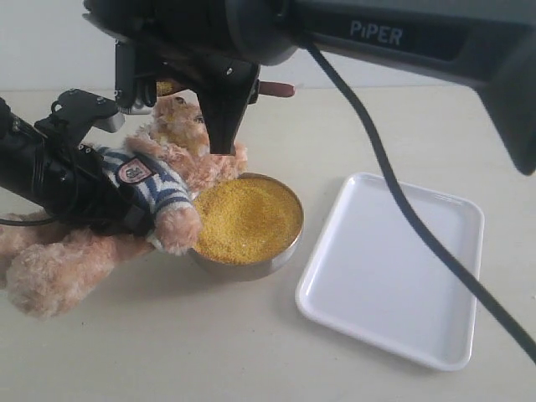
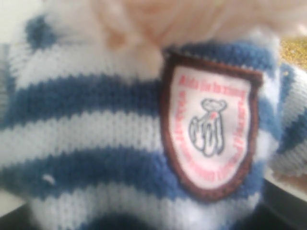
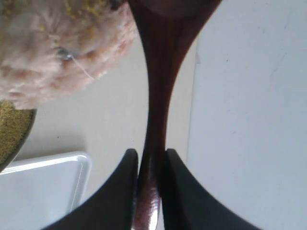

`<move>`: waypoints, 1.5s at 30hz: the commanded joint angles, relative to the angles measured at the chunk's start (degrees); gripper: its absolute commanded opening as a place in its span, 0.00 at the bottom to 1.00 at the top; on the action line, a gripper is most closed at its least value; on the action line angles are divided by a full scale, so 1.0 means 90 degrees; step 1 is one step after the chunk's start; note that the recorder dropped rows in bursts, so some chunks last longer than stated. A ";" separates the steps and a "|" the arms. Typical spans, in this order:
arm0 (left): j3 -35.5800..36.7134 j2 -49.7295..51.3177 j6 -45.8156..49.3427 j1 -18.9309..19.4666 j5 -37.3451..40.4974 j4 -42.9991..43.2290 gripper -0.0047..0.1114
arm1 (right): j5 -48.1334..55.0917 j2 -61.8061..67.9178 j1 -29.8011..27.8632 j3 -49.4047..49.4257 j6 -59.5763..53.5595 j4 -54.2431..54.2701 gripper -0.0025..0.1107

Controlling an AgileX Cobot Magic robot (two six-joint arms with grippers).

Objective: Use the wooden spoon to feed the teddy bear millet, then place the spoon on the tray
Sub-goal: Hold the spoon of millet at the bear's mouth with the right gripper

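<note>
Gripping spoon [image 3: 156, 96] x1, bear [image 1: 163, 188] x1 — tray [image 1: 394, 268] x1

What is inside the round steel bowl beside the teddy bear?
Yellow millet fills the steel bowl almost to its rim. The teddy bear's paw covers part of the rim. The grains hide the bottom.

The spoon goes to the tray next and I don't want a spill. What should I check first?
1. Right gripper clamped on wooden spoon handle: ok.
2. Tray free of objects: ok.
3. Spoon's bowl emptied: cannot tell, not clearly in view.
4. Teddy bear held by left gripper: ok.
5. Steel bowl upright, millet inside: ok.
</note>
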 commanded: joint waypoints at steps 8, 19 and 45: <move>-0.0045 -0.0025 -0.0031 -0.0018 -0.0110 -0.0070 0.07 | 0.0013 0.0015 0.0160 -0.0068 0.0007 -0.0392 0.02; -0.0045 -0.0025 -0.0031 -0.0018 -0.0110 -0.0070 0.07 | 0.0013 0.0015 0.0160 -0.0068 0.0007 -0.0716 0.02; -0.0045 -0.0025 -0.0076 -0.0018 -0.0159 -0.0098 0.07 | 0.0013 0.0015 0.0160 -0.0068 0.0248 -0.0324 0.02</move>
